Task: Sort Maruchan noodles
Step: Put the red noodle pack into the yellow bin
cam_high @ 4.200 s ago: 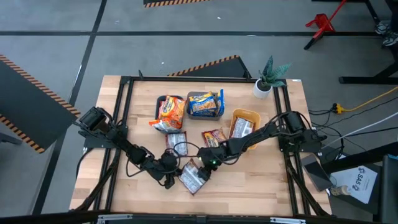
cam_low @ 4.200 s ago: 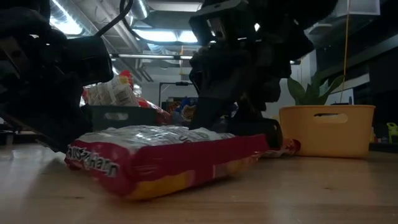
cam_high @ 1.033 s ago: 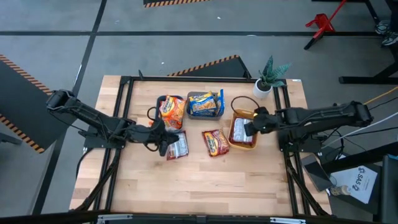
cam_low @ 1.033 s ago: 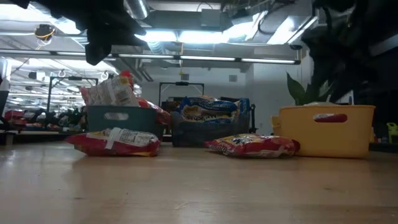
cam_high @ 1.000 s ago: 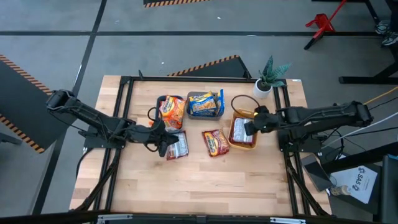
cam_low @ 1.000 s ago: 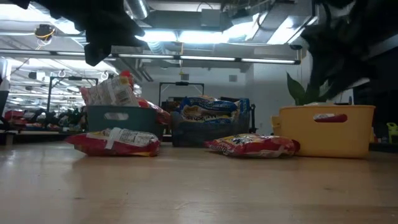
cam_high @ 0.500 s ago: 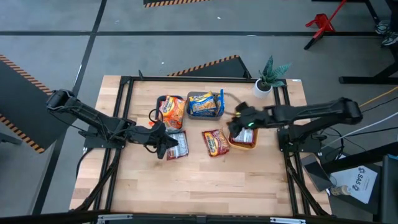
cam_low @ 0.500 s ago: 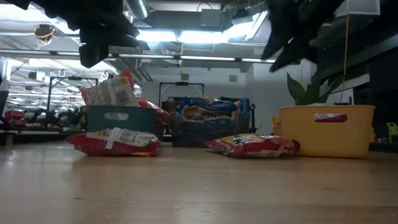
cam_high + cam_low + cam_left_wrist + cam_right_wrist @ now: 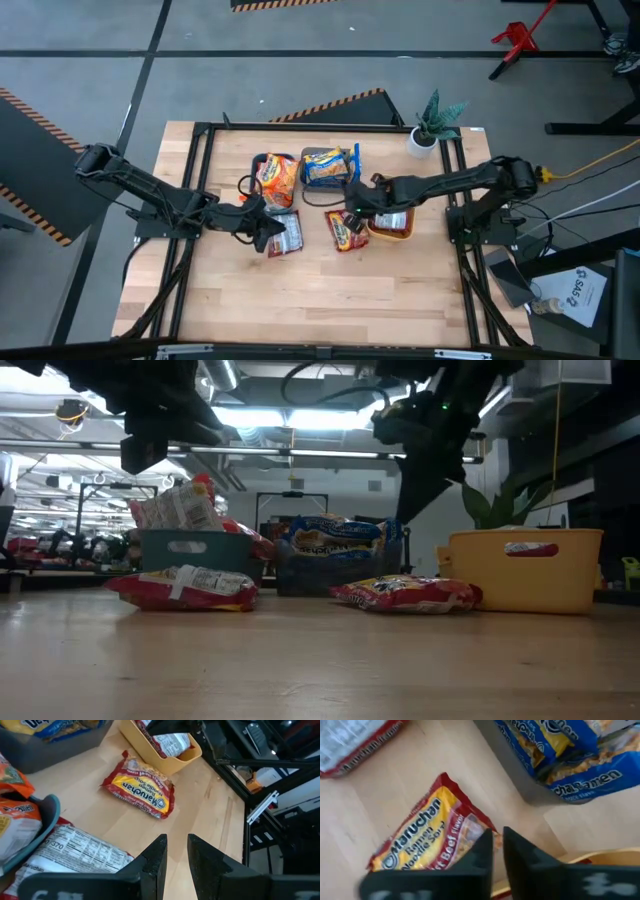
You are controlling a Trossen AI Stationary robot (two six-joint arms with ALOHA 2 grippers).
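Maruchan noodles lie in two places in the high view: most are in three trays at the back of the table (image 9: 300, 300), and two packets lie loose on the wood in front of them. The teal tray (image 9: 262, 168) holds orange packets (image 9: 277, 180), the grey tray (image 9: 328, 157) blue-and-yellow ones (image 9: 330, 168), the yellow tray (image 9: 385, 230) silvery ones. The left gripper (image 9: 265, 232) hangs beside the loose label-up packet (image 9: 286, 234); the right gripper (image 9: 351, 204) is just over the red-and-yellow beef packet (image 9: 343, 229).

Low view: both loose packets lie flat, the label-up one (image 9: 185, 588) before the teal tray (image 9: 195, 550), the beef one (image 9: 405, 594) beside the yellow tray (image 9: 525, 568). Both arms hang above, touching nothing.

Left wrist view: the jaws stand narrowly apart and empty over bare wood.

Right wrist view: the jaws are nearly closed, empty, above the beef packet (image 9: 427, 837).
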